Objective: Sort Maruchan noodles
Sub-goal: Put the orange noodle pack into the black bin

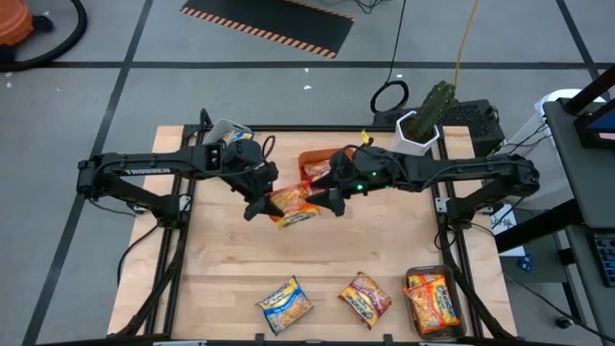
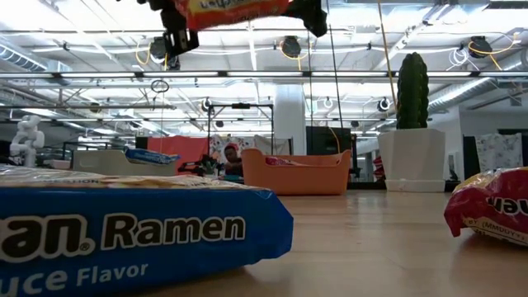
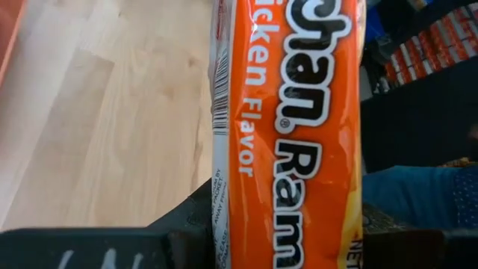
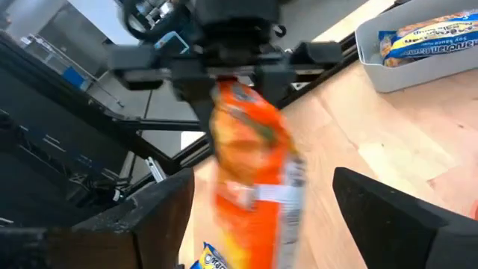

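High view: the left tool [image 1: 261, 197] is pressed onto one end of an orange crinkly ramen packet [image 1: 293, 204], held in the air above the middle of the light wooden surface [image 1: 221, 259]. The right tool [image 1: 332, 197] sits at the packet's other end; the right wrist view shows its fingers [image 4: 388, 209] spread either side of the packet, apart from it. Just behind the tools stands an orange plastic bin [image 1: 312, 160] containing a red-orange packet. A grey bin [image 4: 407, 63] holds a yellow-blue packet [image 4: 429, 41]. At the surface's near edge lie a yellow-blue packet [image 1: 284, 305], a red packet [image 1: 366, 297], and a dark bin [image 1: 434, 303] containing orange packets.
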Controlling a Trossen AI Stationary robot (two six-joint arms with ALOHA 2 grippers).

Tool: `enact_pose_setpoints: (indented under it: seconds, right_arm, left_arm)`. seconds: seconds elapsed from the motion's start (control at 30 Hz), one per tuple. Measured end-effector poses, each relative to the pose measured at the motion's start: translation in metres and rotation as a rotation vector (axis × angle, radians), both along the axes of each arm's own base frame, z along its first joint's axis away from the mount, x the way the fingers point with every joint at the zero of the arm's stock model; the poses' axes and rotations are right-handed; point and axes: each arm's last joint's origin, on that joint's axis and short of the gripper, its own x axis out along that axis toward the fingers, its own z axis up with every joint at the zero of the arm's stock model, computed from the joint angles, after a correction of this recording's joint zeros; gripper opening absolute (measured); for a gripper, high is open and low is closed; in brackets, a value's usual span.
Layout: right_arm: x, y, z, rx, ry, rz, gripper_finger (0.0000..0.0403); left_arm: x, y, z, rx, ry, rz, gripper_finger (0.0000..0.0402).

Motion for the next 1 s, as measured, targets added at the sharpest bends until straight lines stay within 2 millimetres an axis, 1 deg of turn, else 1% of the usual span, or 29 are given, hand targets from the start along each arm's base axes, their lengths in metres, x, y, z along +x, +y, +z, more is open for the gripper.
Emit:
enact_pose_setpoints:
  seconds: [0.2,0.33,0.47,0.6,0.77,0.87,0.93,1.0]
  right_arm:
    - [0.005,-0.003,-0.006,0.009,0.014,0.041,0.0315]
    - [0.005,-0.009,-0.007,0.014,0.016,0.075,0.0315]
    - [0.005,-0.019,-0.007,-0.002,0.009,0.091,0.0315]
    - [0.002,-0.031,-0.006,0.034,-0.003,0.147,0.0314]
    - [0.0,-0.044,-0.006,0.063,-0.001,0.161,0.0313]
    - [-0.001,-0.049,-0.006,0.07,-0.011,0.213,0.0311]
    - [-0.002,-0.051,-0.006,0.074,-0.017,0.253,0.0298]
    - [-0.003,-0.053,-0.006,0.065,-0.026,0.286,0.0277]
  left_arm:
    - [0.001,0.002,0.001,0.009,-0.004,0.046,0.0133]
    - [0.005,0.002,0.006,0.028,-0.067,0.07,0.0133]
    - [0.01,0.002,0.014,0.047,-0.158,0.084,0.0133]
    - [0.012,0.003,0.018,0.064,-0.205,0.109,0.0133]
    - [0.016,0.006,0.011,0.087,-0.166,0.171,0.0134]
    - [0.023,0.007,0.009,0.084,-0.171,0.189,0.0134]
    - [0.024,0.007,0.004,0.079,-0.137,0.198,0.0134]
    - [0.029,0.007,0.003,0.088,-0.165,0.21,0.0134]
